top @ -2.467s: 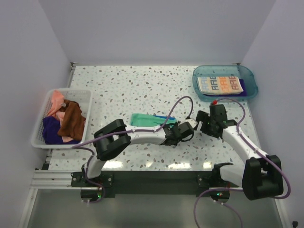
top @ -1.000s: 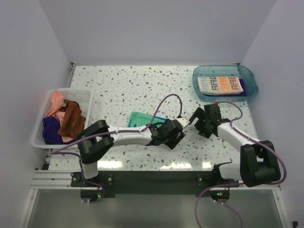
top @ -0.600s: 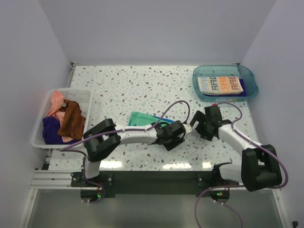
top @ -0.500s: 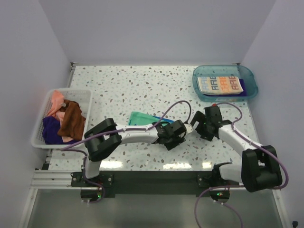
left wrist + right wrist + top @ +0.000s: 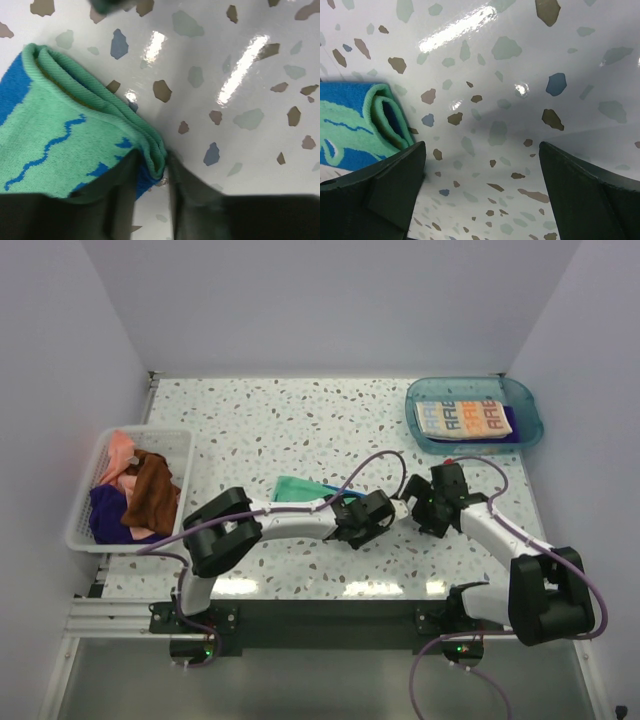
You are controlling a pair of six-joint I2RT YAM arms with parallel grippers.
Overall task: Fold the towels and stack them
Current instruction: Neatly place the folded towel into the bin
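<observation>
Speckled table — left end effector pinches the green-blue towel; right end effector spread wide just beside it.

Bright, even light from overhead on the worktop, soft shadows under the arms. Wrist views: white glare streaks on the gloss, towel weave sharp, left gripper dark and blurred.

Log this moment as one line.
left gripper shut on green towel | right gripper open | tray: two stacked towels | basket: unfolded towels
</observation>
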